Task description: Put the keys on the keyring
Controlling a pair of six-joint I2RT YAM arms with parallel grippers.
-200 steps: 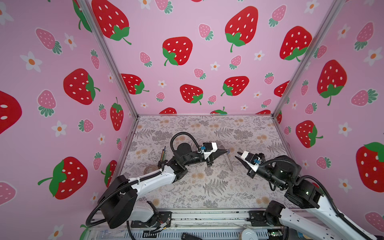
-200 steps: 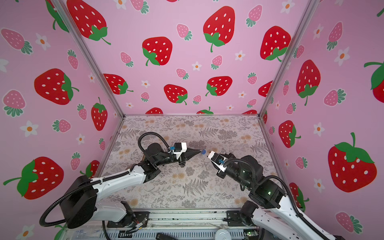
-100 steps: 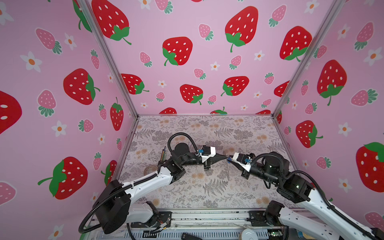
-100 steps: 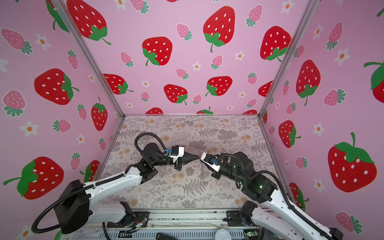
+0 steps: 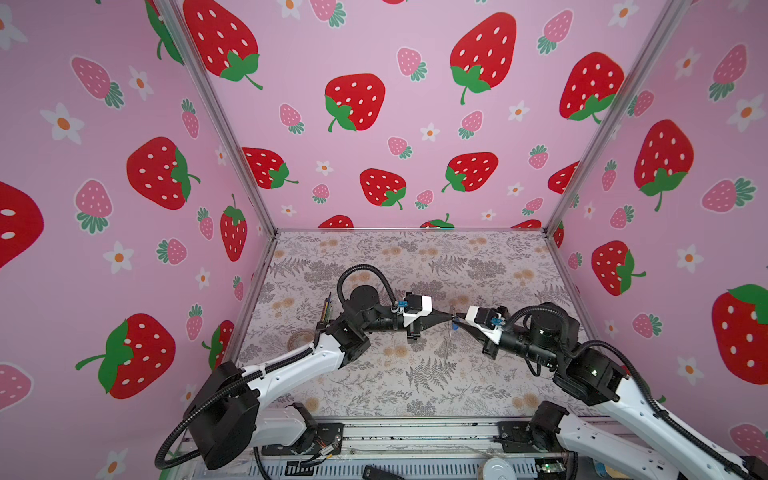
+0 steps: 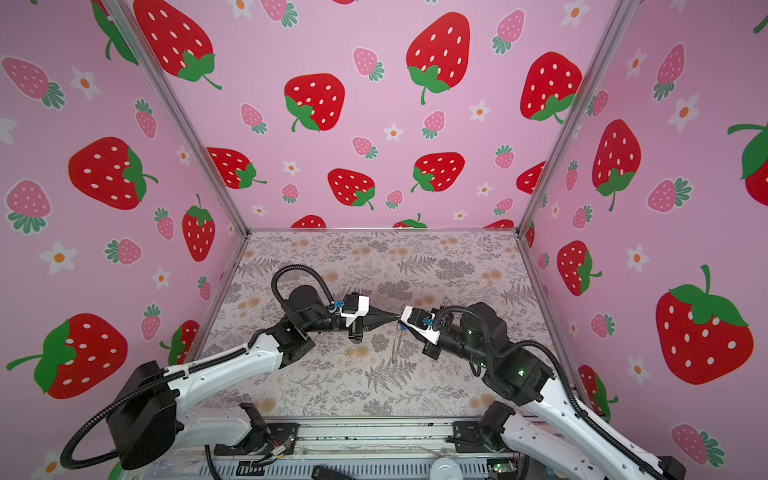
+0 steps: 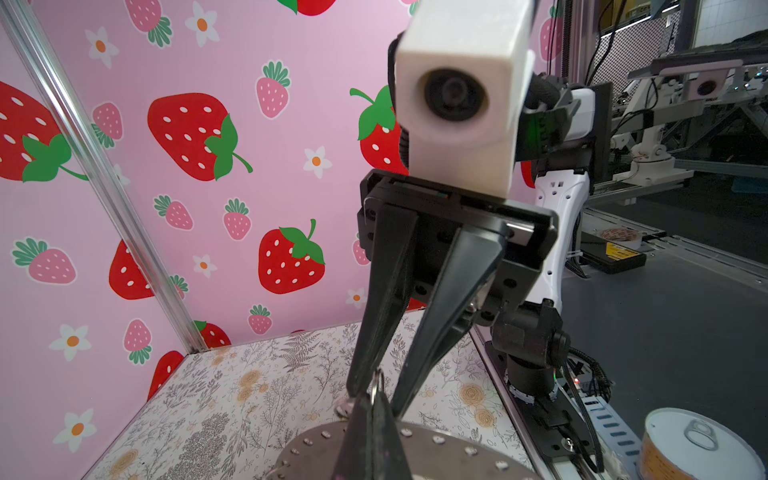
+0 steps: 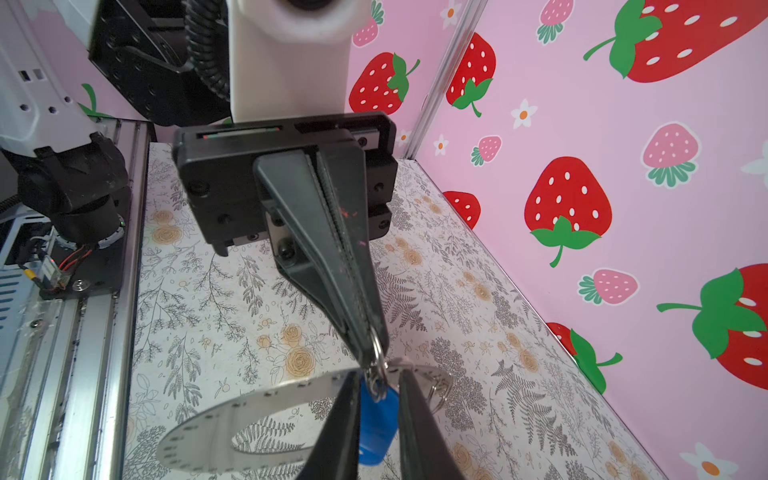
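Both grippers meet tip to tip above the middle of the table. My left gripper (image 5: 451, 318) (image 7: 372, 399) is shut on a thin silver ring linked to the keys' loop. The keys' blue tag (image 8: 376, 419) (image 5: 456, 327) hangs just below that ring. My right gripper (image 8: 379, 374) (image 5: 458, 321) is narrowly open. Its fingers straddle the left tip, with the tag in the gap between them. The keyring (image 8: 249, 419) (image 7: 436, 449), a grey disc with pale rim holes, sits right under the tips. Whether it hangs or lies flat I cannot tell.
A pale tape roll (image 5: 300, 338) and a few pencils (image 5: 328, 305) lie on the floral table (image 5: 374, 386) near the left wall. Pink strawberry walls close three sides. A can (image 7: 702, 449) stands outside, beyond the front rail.
My right gripper came in from the right until its fingers straddle the left gripper's tip. The left gripper drifted slightly toward the front, still shut.
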